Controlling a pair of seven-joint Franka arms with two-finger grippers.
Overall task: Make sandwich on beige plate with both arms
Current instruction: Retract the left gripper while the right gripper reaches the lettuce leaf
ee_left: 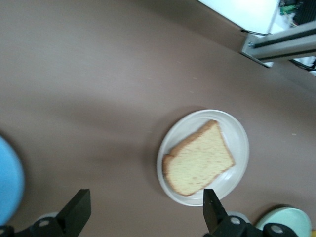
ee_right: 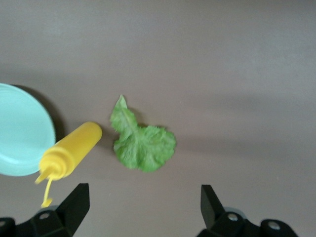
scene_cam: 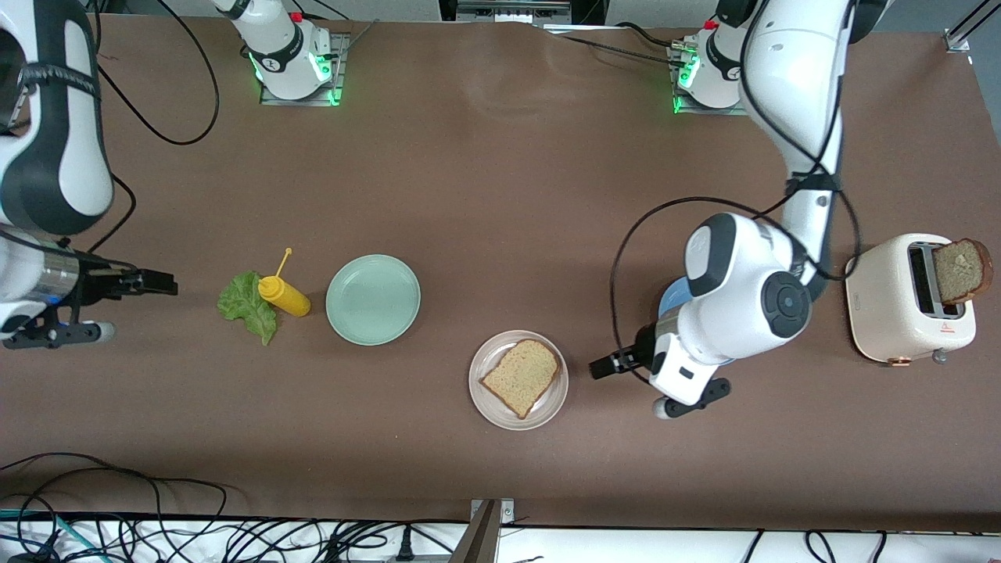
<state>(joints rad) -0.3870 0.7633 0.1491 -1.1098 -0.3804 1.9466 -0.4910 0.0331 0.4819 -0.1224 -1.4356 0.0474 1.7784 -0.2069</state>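
The beige plate (scene_cam: 550,405) sits near the table's front middle with one brown bread slice (scene_cam: 522,377) lying on it. A second slice (scene_cam: 960,270) stands in the toaster (scene_cam: 899,301) at the left arm's end. The green lettuce leaf (scene_cam: 249,305) lies on the table toward the right arm's end. My left gripper (scene_cam: 600,366) is open and empty, just beside the beige plate; its wrist view shows the plate (ee_left: 237,138) and the slice (ee_left: 197,160). My right gripper (scene_cam: 160,282) is open and empty beside the lettuce (ee_right: 143,145).
A yellow mustard bottle (scene_cam: 285,295) lies between the lettuce and a mint green plate (scene_cam: 373,299). A blue plate (scene_cam: 671,299) is mostly hidden under the left arm. Cables run along the table's front edge.
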